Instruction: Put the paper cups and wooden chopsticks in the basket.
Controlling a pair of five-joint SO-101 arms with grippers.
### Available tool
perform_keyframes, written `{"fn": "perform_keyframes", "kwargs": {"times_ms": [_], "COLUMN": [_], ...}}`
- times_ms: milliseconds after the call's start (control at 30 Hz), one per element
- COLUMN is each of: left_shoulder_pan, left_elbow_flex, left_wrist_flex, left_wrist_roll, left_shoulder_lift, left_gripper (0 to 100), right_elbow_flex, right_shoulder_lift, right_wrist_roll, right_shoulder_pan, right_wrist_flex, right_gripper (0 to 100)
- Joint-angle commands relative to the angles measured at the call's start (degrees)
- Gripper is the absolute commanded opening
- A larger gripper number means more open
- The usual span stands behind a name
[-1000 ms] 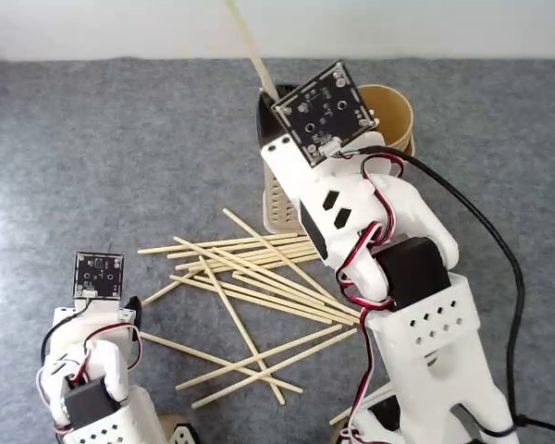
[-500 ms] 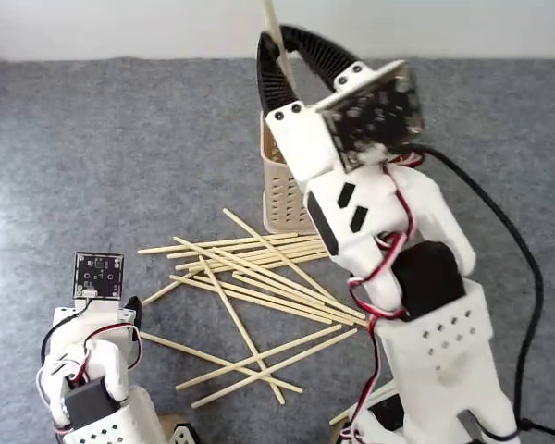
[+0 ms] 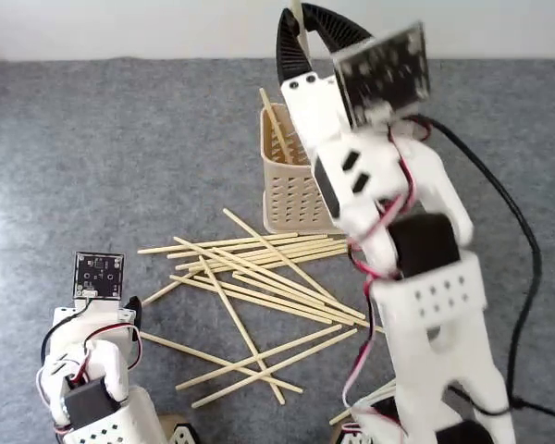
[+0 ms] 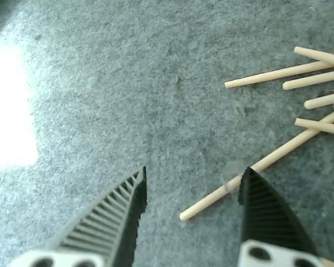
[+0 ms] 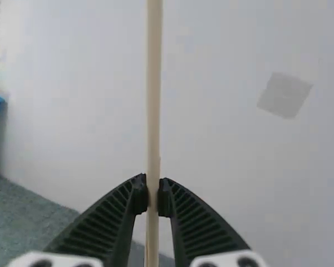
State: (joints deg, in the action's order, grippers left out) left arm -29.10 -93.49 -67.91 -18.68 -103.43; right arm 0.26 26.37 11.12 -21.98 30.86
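The left gripper (image 4: 195, 172) is seen low over the grey surface (image 3: 120, 139), well apart from the basket (image 3: 291, 199), to its left and on the side nearer the arm bases. Its fingers are spread wide, and nothing is held between them. A single chopstick (image 4: 211, 196) lies flat on the surface beneath that opening, with its blunt end below the gap and its length running away past one fingertip. Contact between the two cannot be told.

Nearer the basket, the loose chopsticks (image 3: 250, 277) are scattered in a crossed heap on the surface. The heap lies to the left of the basket and in front of it, and the closest ends lie just beside its foot. A few more sticks are spread further out from the basket, toward the arm bases.

The basket itself is pale, with slotted walls, and stands upright on the surface. A leaning chopstick (image 3: 276, 125) is lodged inside it, tilted, with its upper end poking out above the basket's left rim.

The right side of the basket is covered by the right arm, which rises just beside it. The right gripper (image 5: 152, 189) is raised above the basket, toward its far side. Its fingers are pressed narrowly together on a held chopstick (image 5: 153, 83), which is gripped upright between them and is seen against a white wall (image 5: 239, 167).
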Motion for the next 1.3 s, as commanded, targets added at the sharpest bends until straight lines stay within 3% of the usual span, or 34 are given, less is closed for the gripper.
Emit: {"fn": "perform_keyframes", "kwargs": {"times_ms": [0,333,500,600,933,1133,1267], "left_shoulder_pan": [0.0,0.0,0.0,0.0,0.0,0.0,0.0], "left_elbow_flex": [0.22,0.22,0.22,0.22,0.22,0.22,0.22], "left_wrist_flex": [1.14,1.14,1.23,1.23,1.23,1.23,1.23], "left_wrist_roll": [0.44,0.44,0.44,0.44,0.44,0.44,0.44], "left_shoulder_lift": [-0.79,-0.79,-0.79,-0.79,-0.79,-0.79,-0.79], "left_gripper": [25,25,25,25,25,25,25], "right_elbow_flex": [-1.76,3.69,8.88,10.64,10.81,12.57,16.62], "right_shoulder_lift": [-3.38,-11.21,-10.33,-7.08,4.88,3.3,-1.01], "right_wrist_roll": [-5.8,-14.07,-13.98,-14.07,-13.71,-12.92,-8.62], "right_shoulder_pan": [1.98,5.76,6.2,5.76,-0.48,-3.74,-7.16], "right_wrist_flex": [-0.75,-0.31,-0.22,1.45,25.36,41.54,45.32], "right_gripper": [0.8,2.9,22.3,26.0,17.4,17.2,17.4]}}
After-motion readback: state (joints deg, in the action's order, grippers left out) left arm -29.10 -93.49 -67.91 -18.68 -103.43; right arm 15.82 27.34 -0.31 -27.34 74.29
